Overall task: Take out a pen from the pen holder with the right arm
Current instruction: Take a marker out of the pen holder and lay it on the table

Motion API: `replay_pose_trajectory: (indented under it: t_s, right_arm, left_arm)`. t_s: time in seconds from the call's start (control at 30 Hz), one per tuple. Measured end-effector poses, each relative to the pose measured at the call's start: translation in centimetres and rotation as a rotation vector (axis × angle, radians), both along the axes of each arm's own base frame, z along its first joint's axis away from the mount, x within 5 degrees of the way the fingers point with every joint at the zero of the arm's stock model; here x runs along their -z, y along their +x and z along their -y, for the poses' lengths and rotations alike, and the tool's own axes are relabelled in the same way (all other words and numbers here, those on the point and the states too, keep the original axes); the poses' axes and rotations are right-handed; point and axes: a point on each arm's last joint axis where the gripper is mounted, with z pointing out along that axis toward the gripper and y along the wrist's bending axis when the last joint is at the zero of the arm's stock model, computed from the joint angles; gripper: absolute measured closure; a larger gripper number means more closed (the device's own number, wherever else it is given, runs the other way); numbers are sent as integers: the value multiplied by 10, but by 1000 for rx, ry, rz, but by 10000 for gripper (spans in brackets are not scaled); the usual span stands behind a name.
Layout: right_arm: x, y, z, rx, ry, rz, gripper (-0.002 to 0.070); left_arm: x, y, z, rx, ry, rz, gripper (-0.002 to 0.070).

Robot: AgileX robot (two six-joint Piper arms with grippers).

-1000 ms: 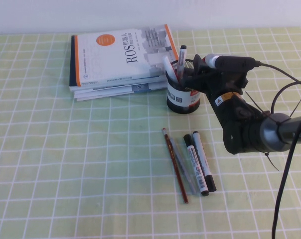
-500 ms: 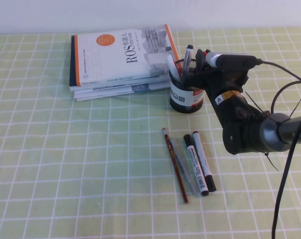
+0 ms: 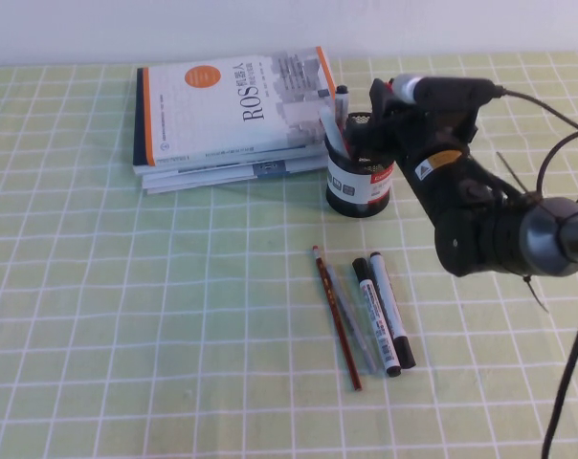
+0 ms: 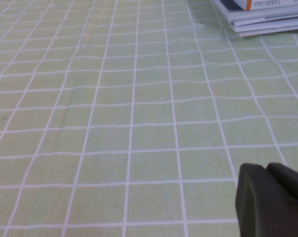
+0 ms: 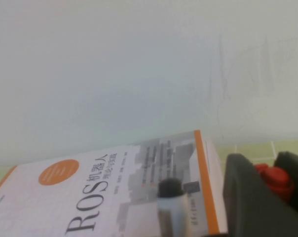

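Rising since a second ago, the right tool [image 3: 389,100] now sits higher over the pen holder [image 3: 358,186]. It looks clenched on a red-capped pen [image 5: 271,178], whose barrel probably still stands in the holder just beneath. Lift straight up until the tip clears the rim, or the holder may tip.

Out of the high view, the left tool [image 4: 272,200] hangs over bare table [image 4: 114,123]; released or clenched, I cannot tell.

Counted:
- one holder, with a white pen [image 3: 329,129] and a black-capped pen [image 3: 342,96] beside the tool
- three stacked books [image 3: 232,105] left of the tool
- one pencil [image 3: 337,316], one clear pen [image 3: 358,325] and two markers [image 3: 389,311] on the tool's robot side
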Motion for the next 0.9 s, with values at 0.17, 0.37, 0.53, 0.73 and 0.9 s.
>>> replay_pose_trajectory:
  t_s: [0.17, 0.37, 0.53, 0.73, 0.9]
  right_arm:
    - [-26, -6, 1, -19, -50, -11, 611]
    - [-63, -19, 4, -61, -99, -47, 611]
    - [-100, -37, 10, -102, -175, -58, 611]
    - [-139, -64, 21, -151, -238, -94, 611]
    - [-161, -92, 31, -208, -285, -198, 611]
  left_arm:
    - [0, 0, 0, 0, 0, 0, 680]
    - [0, 0, 0, 0, 0, 0, 680]
    - [0, 0, 0, 0, 0, 0, 680]
    - [0, 0, 0, 0, 0, 0, 680]
    - [0, 0, 0, 0, 0, 0, 680]
